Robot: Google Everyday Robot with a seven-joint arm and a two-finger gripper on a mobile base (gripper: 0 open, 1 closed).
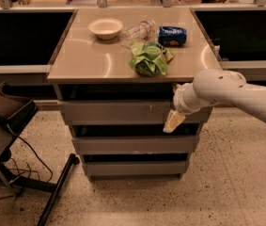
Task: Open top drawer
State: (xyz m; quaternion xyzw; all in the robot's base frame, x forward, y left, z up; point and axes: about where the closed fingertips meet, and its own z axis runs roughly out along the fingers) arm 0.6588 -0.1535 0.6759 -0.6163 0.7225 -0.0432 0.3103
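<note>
The top drawer (118,112) is the widest grey face of the cabinet, directly under the beige surface (85,62), w/ a dark gap between them. Its face is flat, no handle, w/ small pale scratches near the middle.

The gripper (172,122) is at the right end of the top drawer's face. Its pale yellowish tip points down and to the left, over the lower edge of that face. If it touches the face, I cannot tell, but the jaws are apart. The white arm (238,93) comes from the right of the top drawer, approx. at the drawer's height.

Above the top drawer, on the surface:
- green crumpled bag (148,59), nearest to the drawer's front, right of centre
- white bowl (105,27), further back, left of the bag
- clear plastic bottle (138,30), lying on its side behind the bag
- blue can (172,35), behind the bag, to the right of the bottle

Below the top drawer are 2 slimmer grey drawers, middle drawer (135,144) and bottom drawer (135,167). Left of the top drawer, on the speckled floor (226,187), stands a black stand (3,119) w/ cables.
</note>
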